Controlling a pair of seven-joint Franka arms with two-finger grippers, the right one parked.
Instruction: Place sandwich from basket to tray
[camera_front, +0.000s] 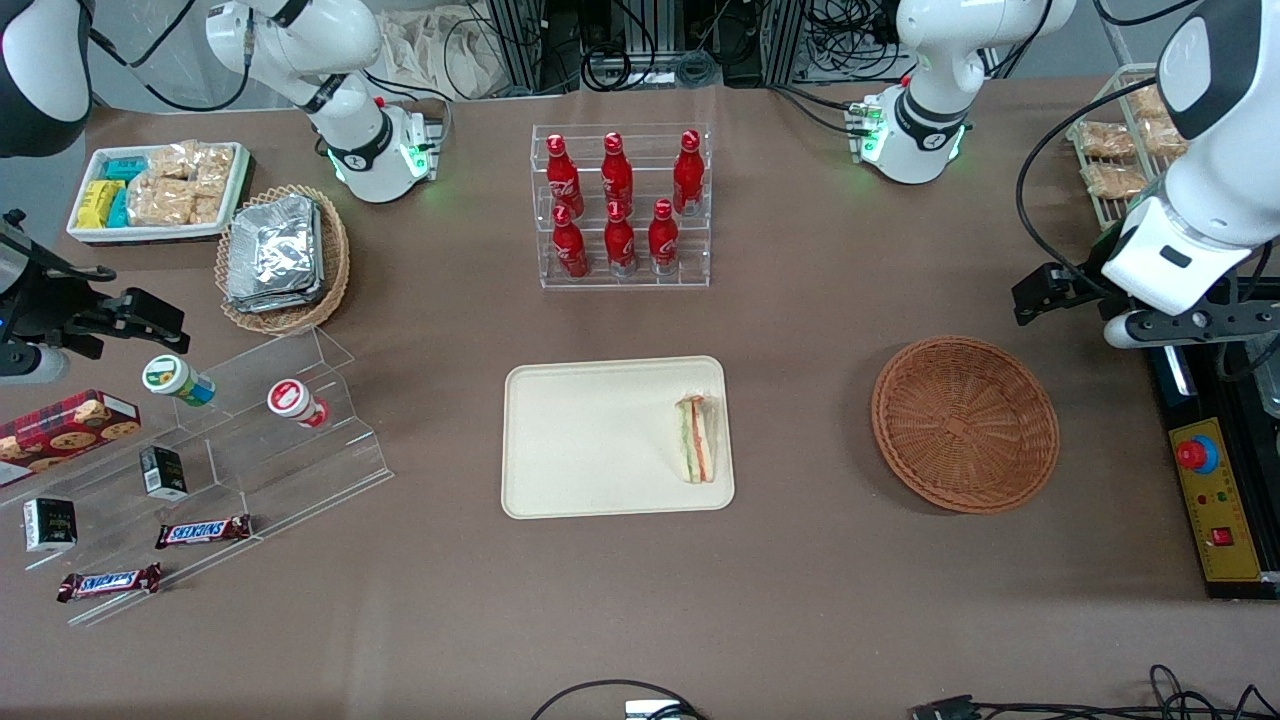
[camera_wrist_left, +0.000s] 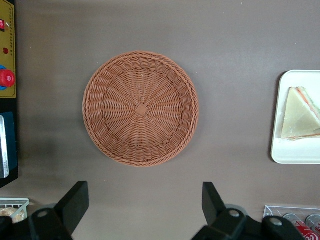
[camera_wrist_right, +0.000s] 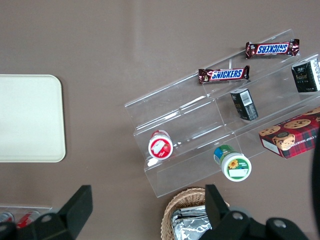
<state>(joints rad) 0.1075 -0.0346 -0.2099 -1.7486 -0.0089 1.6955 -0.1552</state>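
Note:
The sandwich (camera_front: 698, 438) lies on the cream tray (camera_front: 590, 440), at the tray's end toward the working arm. The reddish-brown wicker basket (camera_front: 965, 423) stands empty on the table, toward the working arm's end. My left gripper (camera_front: 1045, 292) hangs high above the table, beside the basket and farther from the front camera than it. It is open and empty. In the left wrist view the open gripper (camera_wrist_left: 144, 192) frames bare table next to the empty basket (camera_wrist_left: 140, 108), and the sandwich (camera_wrist_left: 299, 114) shows on the tray's end (camera_wrist_left: 295, 150).
A clear rack of red bottles (camera_front: 622, 205) stands farther back than the tray. A tan basket of foil packets (camera_front: 282, 255), a white snack bin (camera_front: 160, 190) and an acrylic snack stand (camera_front: 220, 440) lie toward the parked arm's end. A control box (camera_front: 1215, 500) sits beside the basket.

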